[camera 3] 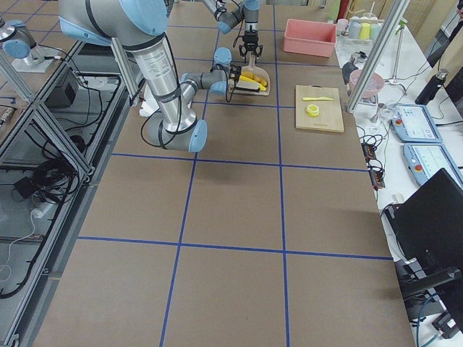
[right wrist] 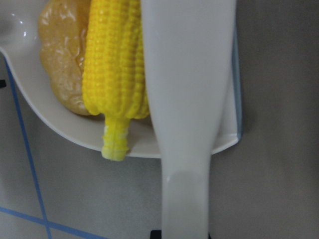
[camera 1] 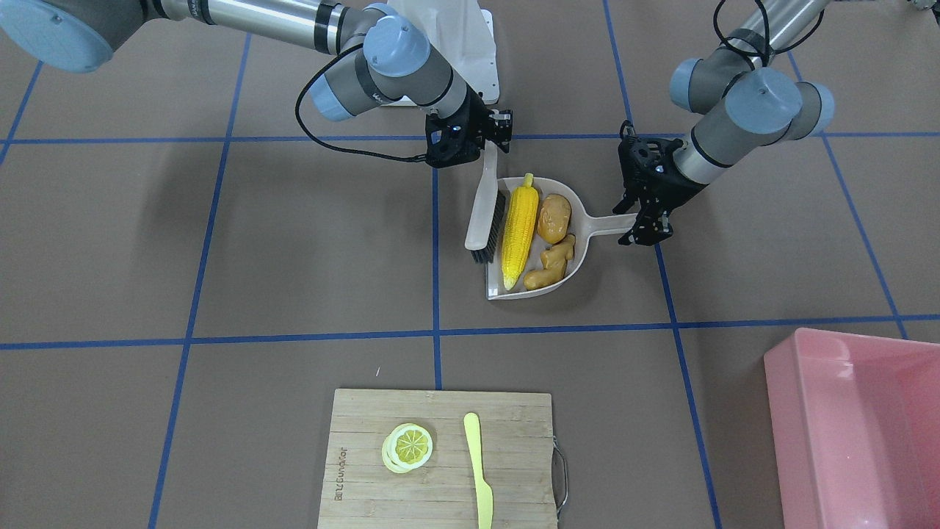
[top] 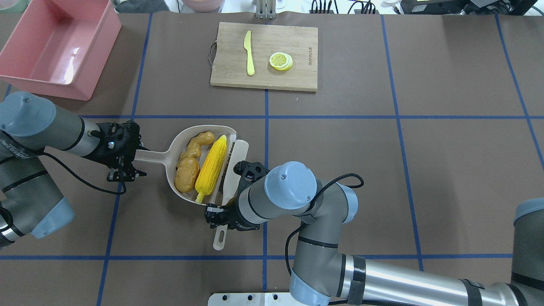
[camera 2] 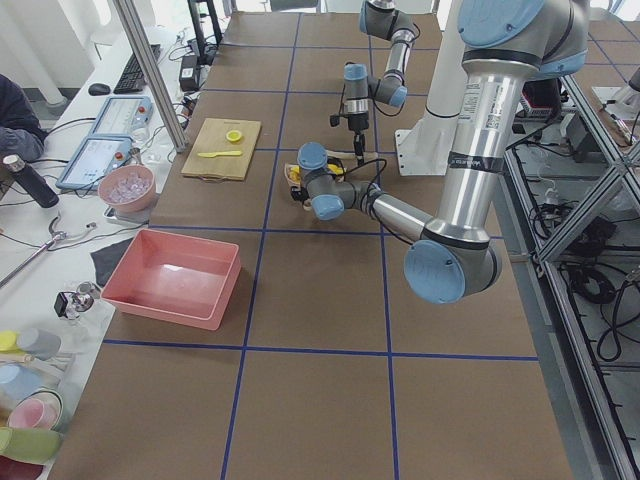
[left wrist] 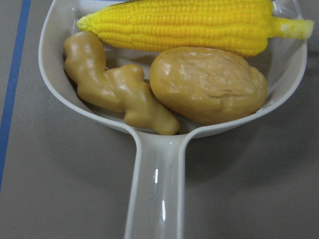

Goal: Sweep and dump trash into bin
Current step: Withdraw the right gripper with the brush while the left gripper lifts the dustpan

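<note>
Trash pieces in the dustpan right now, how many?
3, all in the dustpan: the corn cob along its mouth beside the brush, the potato and the ginger root behind it, nearer the handle. None appears hidden.

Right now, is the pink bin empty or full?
Empty: the bin shows a bare floor; corn, potato and ginger all lie in the dustpan.

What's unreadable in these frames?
Dustpan: resting on or lifted off the table? Top-down views cannot show it; side views too small.
Brush bristles: right wrist view, hidden under the brush's own back.
Bin: front view, cut off by right and bottom edges.
</note>
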### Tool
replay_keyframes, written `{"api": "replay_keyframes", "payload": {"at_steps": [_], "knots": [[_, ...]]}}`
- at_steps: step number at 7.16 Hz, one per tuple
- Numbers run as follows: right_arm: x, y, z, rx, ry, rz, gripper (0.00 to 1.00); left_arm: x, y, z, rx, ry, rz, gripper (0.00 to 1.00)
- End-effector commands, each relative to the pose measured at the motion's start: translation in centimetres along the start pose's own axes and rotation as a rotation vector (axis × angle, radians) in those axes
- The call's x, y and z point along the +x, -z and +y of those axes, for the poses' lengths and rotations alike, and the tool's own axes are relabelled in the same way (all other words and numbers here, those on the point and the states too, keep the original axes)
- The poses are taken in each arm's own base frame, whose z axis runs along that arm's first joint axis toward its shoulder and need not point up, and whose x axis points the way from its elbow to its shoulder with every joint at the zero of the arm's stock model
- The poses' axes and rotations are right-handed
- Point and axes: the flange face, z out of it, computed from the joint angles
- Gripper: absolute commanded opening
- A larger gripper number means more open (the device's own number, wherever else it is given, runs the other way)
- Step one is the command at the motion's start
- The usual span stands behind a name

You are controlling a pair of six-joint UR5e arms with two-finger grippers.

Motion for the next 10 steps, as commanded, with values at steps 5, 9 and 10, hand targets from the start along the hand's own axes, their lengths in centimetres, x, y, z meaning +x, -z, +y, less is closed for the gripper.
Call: {"api": "replay_keyframes", "payload": {"at_steps": [5, 9, 10], "knots": [[3.3, 1.9, -1.1, -0.024, -0.031, 0.067, 0.00, -0.1, 0.1, 0.0, 0.000, 0.003, -0.002, 0.48], [3.4, 4.8, -1.7, -0.048, -0.058, 0.149, 0.00, -0.1, 0.1, 0.0, 0.002, 0.003, -0.003, 0.38], [4.3, 4.8, -1.7, -0.048, -0.049, 0.176, 0.00, -0.1, 0.2, 0.0, 0.003, 0.002, -0.002, 0.34]]}}
